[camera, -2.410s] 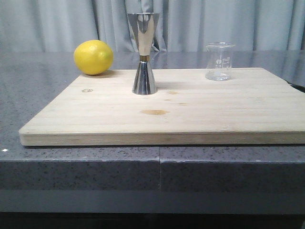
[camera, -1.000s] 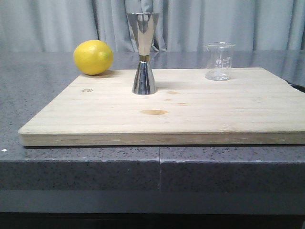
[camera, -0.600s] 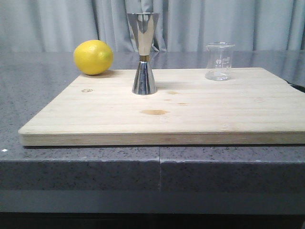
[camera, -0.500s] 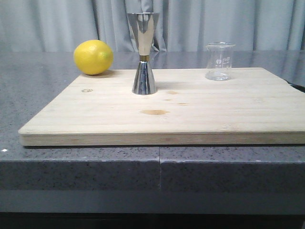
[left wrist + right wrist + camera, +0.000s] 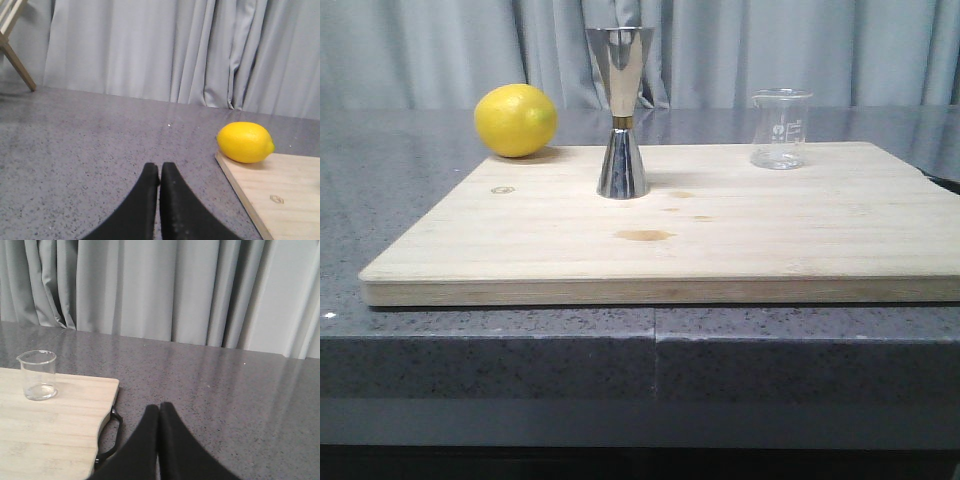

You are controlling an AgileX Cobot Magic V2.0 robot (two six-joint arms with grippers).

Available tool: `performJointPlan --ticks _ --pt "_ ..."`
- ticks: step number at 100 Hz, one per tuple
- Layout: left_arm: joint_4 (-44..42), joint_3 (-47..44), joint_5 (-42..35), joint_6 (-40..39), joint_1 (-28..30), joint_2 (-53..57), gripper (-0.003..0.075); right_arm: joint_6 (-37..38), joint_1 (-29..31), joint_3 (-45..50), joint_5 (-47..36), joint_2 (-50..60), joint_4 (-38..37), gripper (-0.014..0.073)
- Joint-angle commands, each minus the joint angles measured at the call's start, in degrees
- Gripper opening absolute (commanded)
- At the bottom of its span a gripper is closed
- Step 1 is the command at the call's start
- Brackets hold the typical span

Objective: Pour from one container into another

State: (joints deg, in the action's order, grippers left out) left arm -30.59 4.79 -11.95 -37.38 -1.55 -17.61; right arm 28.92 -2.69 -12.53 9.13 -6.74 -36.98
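On the wooden board [image 5: 720,215], the steel jigger [image 5: 621,112] stands upright near the middle of the far side, with the clear glass beaker [image 5: 780,128] upright well to its right by the far edge and a lemon [image 5: 516,120] at the board's far left corner. The left gripper [image 5: 159,175] hovers over the grey counter [image 5: 75,145] beside the board, fingers pressed together and empty. The right gripper [image 5: 159,416] is likewise closed on nothing, off the board's handle end, apart from the beaker.

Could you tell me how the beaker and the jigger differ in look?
The beaker is clear glass; the jigger is shiny steel. The beaker is short and straight-walled; the jigger is taller and hourglass-shaped. Both stand upright on the wooden board, untouched.
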Motion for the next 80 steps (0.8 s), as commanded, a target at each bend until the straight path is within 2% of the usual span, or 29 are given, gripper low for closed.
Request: performJointPlan --ticks 1,14,20,29,36,52,70,80 --pt "2.3 0.0 -4.2 -0.3 -1.3 -0.3 -0.0021 0.1 0.3 -1.4 -3.8 -0.7 -0.4 -0.0067" --pt "15.9 -3.4 -3.7 1.8 -1.7 1.2 -0.0021 0.1 0.3 -1.4 -3.8 -0.7 -0.4 -0.0067" --pt "21.1 -4.7 -3.3 7.8 -1.9 3.5 -0.0021 0.1 0.3 -1.4 -3.8 -0.7 -0.4 -0.0067" --pt "24.3 -6.3 -3.2 15.0 -2.6 7.7 -0.0021 0.1 0.3 -1.4 -3.8 -0.7 -0.4 -0.0067" --pt "27.2 -6.2 -0.2 20.8 -2.6 11.6 -0.0021 0.1 0.3 -1.4 -3.8 -0.7 -0.4 -0.0067" --pt "31.4 -6.2 4.6 30.5 -2.6 18.7 -0.0021 0.1 0.3 -1.4 -3.8 -0.7 -0.4 -0.0067" --pt "31.1 -6.3 12.0 31.2 -2.6 19.2 -0.0021 0.1 0.3 -1.4 -3.8 -0.7 -0.4 -0.0067" --pt "31.0 -6.2 13.0 31.2 -2.6 19.2 -0.0021 0.1 0.3 -1.4 -3.8 -0.7 -0.4 -0.0067"
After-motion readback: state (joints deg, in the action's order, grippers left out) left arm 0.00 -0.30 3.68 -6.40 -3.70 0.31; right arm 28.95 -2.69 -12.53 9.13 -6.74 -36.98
